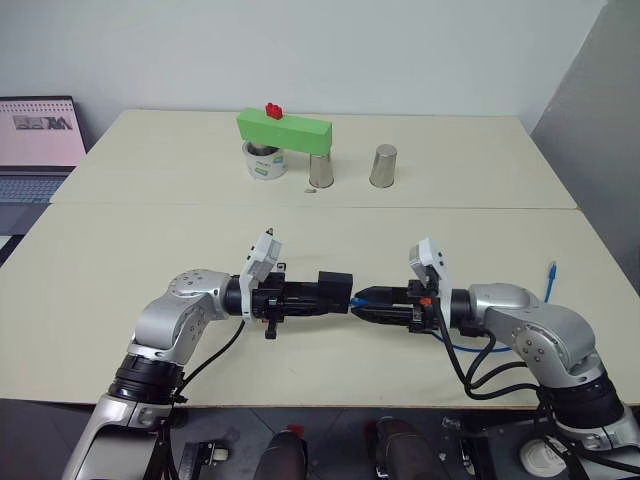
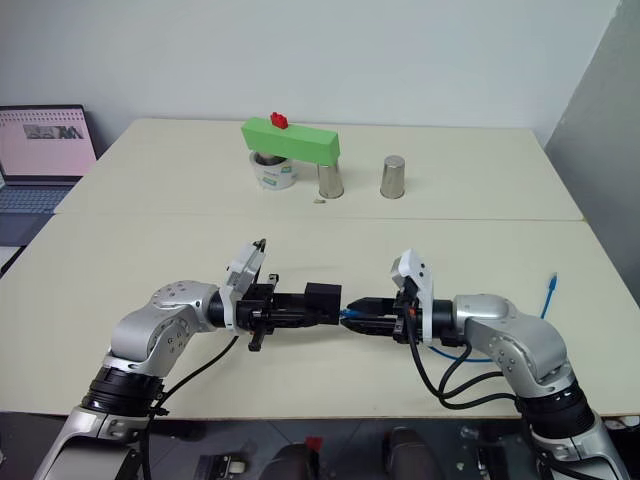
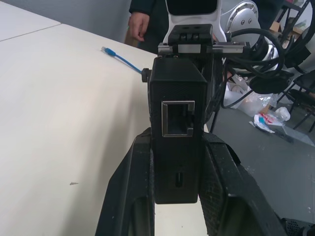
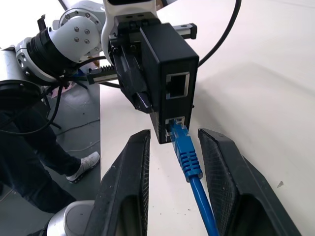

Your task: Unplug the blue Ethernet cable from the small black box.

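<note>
We see the small black box (image 4: pixel 165 88), matte and squarish, with 2 sockets on its end face; the upper socket is bare, and the clear-blue plug of the blue cable (image 4: pixel 187 155) sits in the lower one. The box hangs above the counter (image 1: pixel 330 215), clamped between the fingers of the left tool (image 1: pixel 322 294), which reaches level toward the right. The right tool (image 4: pixel 172 172) points back at it, its fingers parted on either side of the plug, not gripping it. The cable's far end (image 1: pixel 551 270) lies on the counter.
</note>
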